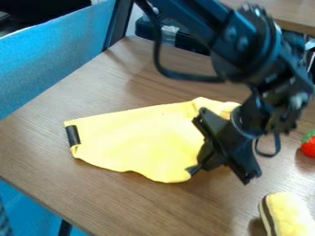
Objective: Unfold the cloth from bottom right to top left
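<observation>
The black gripper (195, 168) hangs low over the table, its tip at the lower right corner of the yellow cloth (138, 138). The cloth lies across the middle of the table and narrows toward its left end, where a short black strip crosses the edge. Along the bottom its edge is wavy. At the upper right the fabric is bunched and raised, partly behind the gripper and arm. From the upper right, the arm comes down over the cloth's right side.
A strawberry (309, 144) lies at the right edge of the view. Near the bottom right corner is a yellow object with a dark stripe (288, 215). The wooden table's (67, 193) left edge borders a blue surface.
</observation>
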Tool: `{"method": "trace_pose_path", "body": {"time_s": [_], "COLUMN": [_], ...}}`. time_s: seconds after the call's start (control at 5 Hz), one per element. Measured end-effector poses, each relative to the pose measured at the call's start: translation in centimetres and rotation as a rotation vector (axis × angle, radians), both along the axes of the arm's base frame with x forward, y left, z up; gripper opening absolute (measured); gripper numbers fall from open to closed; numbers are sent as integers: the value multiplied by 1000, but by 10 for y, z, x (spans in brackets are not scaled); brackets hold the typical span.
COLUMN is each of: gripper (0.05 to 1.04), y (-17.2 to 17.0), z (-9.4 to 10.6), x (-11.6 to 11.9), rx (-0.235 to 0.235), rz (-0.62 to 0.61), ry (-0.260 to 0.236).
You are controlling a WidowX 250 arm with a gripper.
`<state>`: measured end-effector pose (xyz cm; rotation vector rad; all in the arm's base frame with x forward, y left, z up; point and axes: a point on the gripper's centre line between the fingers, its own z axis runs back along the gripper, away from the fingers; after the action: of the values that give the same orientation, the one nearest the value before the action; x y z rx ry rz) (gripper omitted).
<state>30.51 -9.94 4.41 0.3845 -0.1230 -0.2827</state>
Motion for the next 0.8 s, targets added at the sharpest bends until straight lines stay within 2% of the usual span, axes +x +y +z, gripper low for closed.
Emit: {"method": "trace_pose_path", "body": {"time_s": [0.2, 0.4, 0.6, 0.8], "gripper": [56, 56, 56, 56], "y": [7, 25, 54, 89], "z": [17, 25, 40, 45], "x": [0, 1, 13, 29], "rx": [-44, -84, -91, -84], "rz": [-6, 5, 35, 95], "ry": [11, 68, 114, 154]}}
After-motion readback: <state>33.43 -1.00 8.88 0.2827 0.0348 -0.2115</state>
